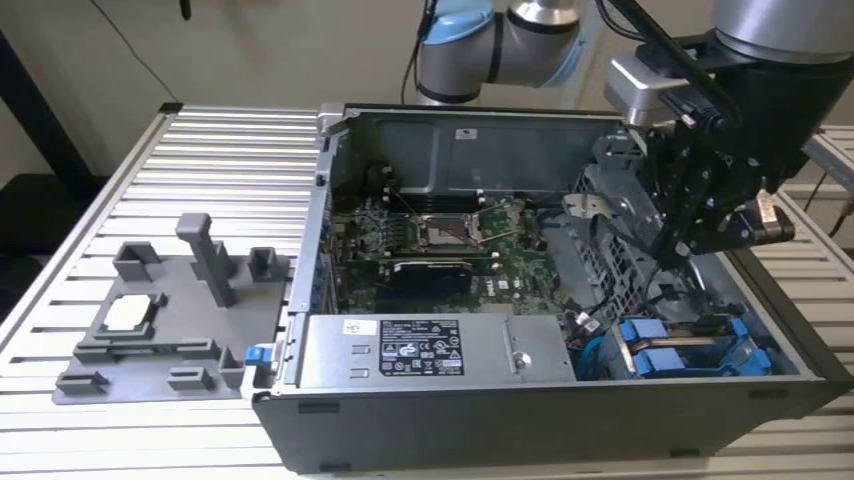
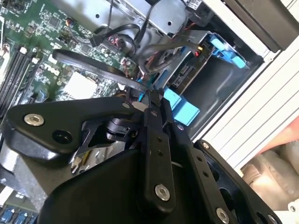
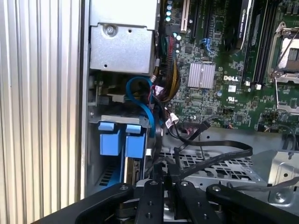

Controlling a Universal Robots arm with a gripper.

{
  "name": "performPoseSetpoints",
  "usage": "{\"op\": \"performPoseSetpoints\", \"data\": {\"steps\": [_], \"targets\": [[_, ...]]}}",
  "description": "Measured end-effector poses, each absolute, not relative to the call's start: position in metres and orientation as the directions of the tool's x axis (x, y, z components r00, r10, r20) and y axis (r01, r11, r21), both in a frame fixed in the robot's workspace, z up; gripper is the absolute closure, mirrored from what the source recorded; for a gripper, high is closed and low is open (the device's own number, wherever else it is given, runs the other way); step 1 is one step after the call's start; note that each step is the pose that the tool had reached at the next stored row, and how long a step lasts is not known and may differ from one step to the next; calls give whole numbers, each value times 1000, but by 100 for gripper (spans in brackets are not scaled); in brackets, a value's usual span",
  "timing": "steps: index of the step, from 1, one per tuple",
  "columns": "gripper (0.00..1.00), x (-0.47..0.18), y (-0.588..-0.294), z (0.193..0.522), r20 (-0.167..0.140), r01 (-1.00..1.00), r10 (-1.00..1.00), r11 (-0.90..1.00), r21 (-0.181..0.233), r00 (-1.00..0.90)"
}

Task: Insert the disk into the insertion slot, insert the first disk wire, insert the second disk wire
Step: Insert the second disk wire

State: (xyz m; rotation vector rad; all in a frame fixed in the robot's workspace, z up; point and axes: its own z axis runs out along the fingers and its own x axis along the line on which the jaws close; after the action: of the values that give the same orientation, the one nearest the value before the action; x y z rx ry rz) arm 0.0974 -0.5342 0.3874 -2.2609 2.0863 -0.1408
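Disk (image 3: pixel 134 142): taken as the blue-ended carrier nearer the gripper, standing in the drive bay (image 3: pixel 93 154). Second carrier (image 3: pixel 108 140) just beside it, blue ends level. Cannot tell for certain which of the two is the disk. In the exterior view, bay at roughly 4 o'clock inside the case (image 1: pixel 534 410), with the supply box (image 1: pixel 414 350) at 9 o'clock of it.

Looks seated, judging by the level ends; depth of seating hidden.

Gripper (image 1: pixel 701 240) above the bay, at about 12 o'clock of it in the exterior view, in among loose cabling. Open or closed: nearly closed, and most likely something is pinched.

Black cable (image 3: pixel 224 149) looping across the perforated cage (image 3: pixel 210 168) just by the gripper. Blue cable (image 3: pixel 140 88) curving beside the carriers. Board (image 1: pixel 441 235) at 9 o'clock of the gripper.

Risks, as judgement:
- Wrong carrier addressed, the two being alike and touching or nearly so.
- Connector meeting the port tilted or off-line; cause: stiff cable twisting the plug. Possible bent contacts or a half-made joint.
- Black cable snagged on the linkage or cage edge, dragging neighbouring plugs loose.
- Blue cable trapped under the gripper on descent.
- Contact with the bay wall or case rim, given the tight corner.
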Motion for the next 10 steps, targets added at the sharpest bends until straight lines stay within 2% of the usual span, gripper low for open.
{"op": "performPoseSetpoints", "data": {"steps": [10], "targets": [[84,106,-557,387,25,-991,-997,-81,-104,79]]}}
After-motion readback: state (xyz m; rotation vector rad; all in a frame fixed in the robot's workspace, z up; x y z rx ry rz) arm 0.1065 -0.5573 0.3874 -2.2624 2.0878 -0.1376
